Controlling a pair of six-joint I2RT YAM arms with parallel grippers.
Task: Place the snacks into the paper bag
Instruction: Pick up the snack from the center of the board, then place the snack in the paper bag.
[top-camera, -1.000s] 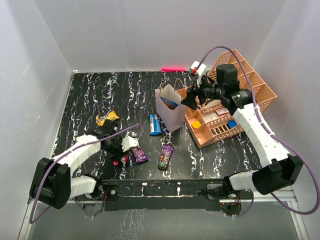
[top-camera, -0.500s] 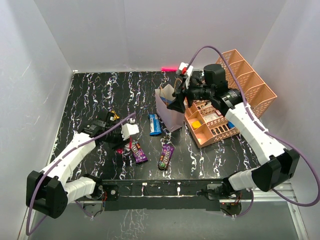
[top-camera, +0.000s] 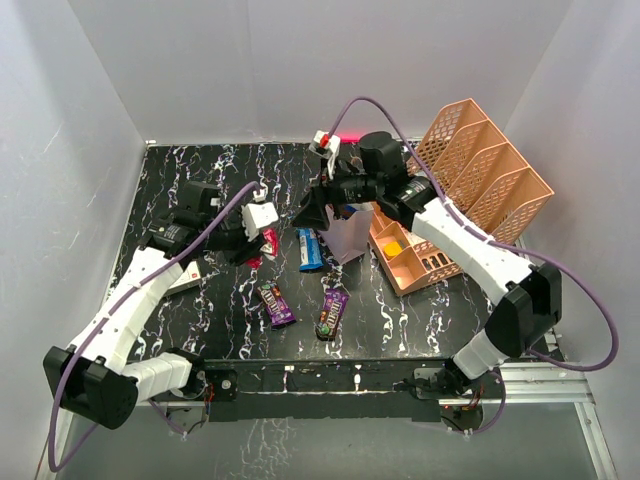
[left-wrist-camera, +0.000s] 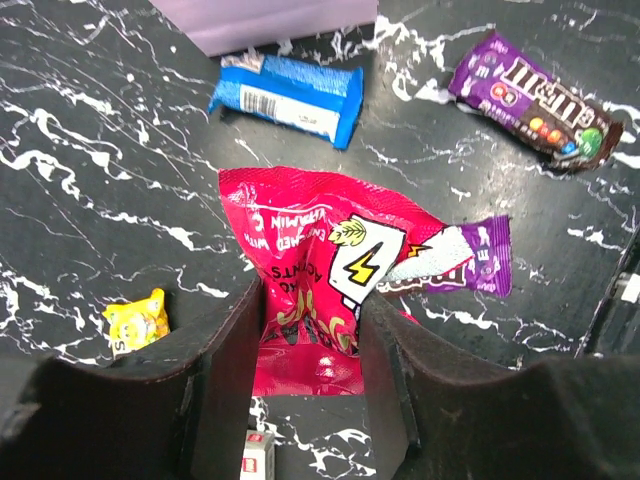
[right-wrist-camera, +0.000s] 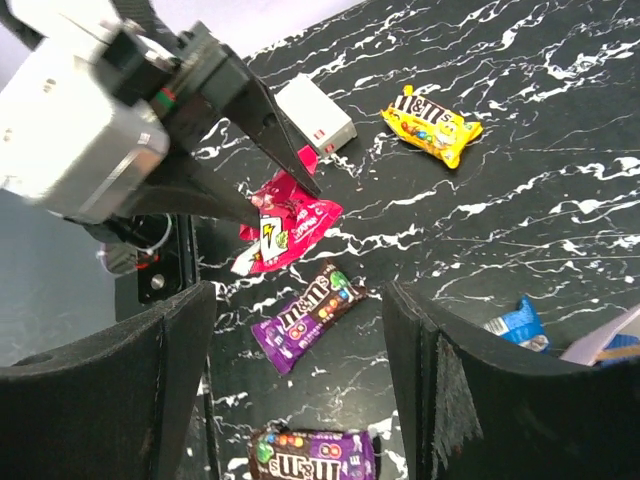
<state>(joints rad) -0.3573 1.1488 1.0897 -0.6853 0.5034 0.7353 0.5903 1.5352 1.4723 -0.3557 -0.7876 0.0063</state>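
My left gripper (top-camera: 262, 237) is shut on a red-pink snack packet (top-camera: 269, 244) and holds it above the table, left of the paper bag (top-camera: 347, 236). In the left wrist view the packet (left-wrist-camera: 320, 265) hangs between my fingers (left-wrist-camera: 235, 340). A blue bar (left-wrist-camera: 290, 92), a purple-brown packet (left-wrist-camera: 535, 100), a smaller purple packet (left-wrist-camera: 475, 262) and a yellow packet (left-wrist-camera: 135, 322) lie on the table below. My right gripper (top-camera: 312, 212) is open and empty at the bag's left side. Its view shows the red packet (right-wrist-camera: 285, 225) and two purple packets (right-wrist-camera: 310, 320) (right-wrist-camera: 315, 455).
Salmon-pink mesh organiser trays (top-camera: 480, 165) stand right of the bag, with a flat tray (top-camera: 425, 258) in front. A white box (right-wrist-camera: 315, 112) lies on the table at the left. A pink marker (top-camera: 345, 137) lies at the back wall. Grey walls enclose the table.
My left gripper has lifted the red-pink packet and carried it back and right towards the bag. My right arm has swung left from the trays to the bag's left side.
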